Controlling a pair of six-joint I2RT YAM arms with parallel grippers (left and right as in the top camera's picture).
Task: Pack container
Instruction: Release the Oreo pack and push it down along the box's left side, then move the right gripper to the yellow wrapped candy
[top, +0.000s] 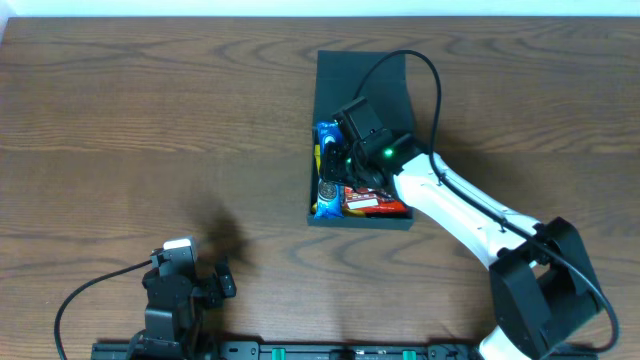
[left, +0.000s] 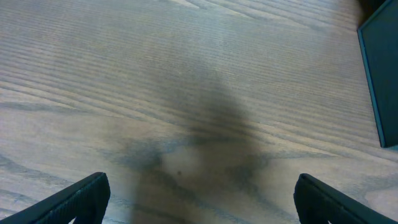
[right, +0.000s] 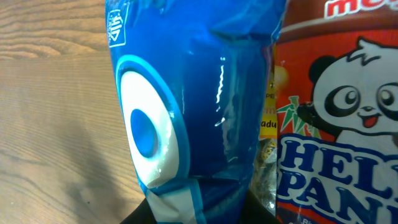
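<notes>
The dark teal container (top: 360, 75) lies open at the table's centre, lid flipped to the far side. Its corner shows at the right edge of the left wrist view (left: 379, 74). Inside lie a blue snack packet (top: 325, 140) and a red Hello Panda packet (top: 378, 206). My right gripper (top: 335, 170) reaches into the box and is starting to open around the blue packet (right: 199, 112), with the red packet (right: 336, 124) right beside it. My left gripper (left: 199, 199) is open and empty above bare wood at the front left (top: 190, 268).
A small yellow-printed packet (right: 268, 124) is wedged between the blue and red packets. The wooden table (top: 150, 120) spreads to the left of the box. The right arm's black cable (top: 425, 70) loops over the lid.
</notes>
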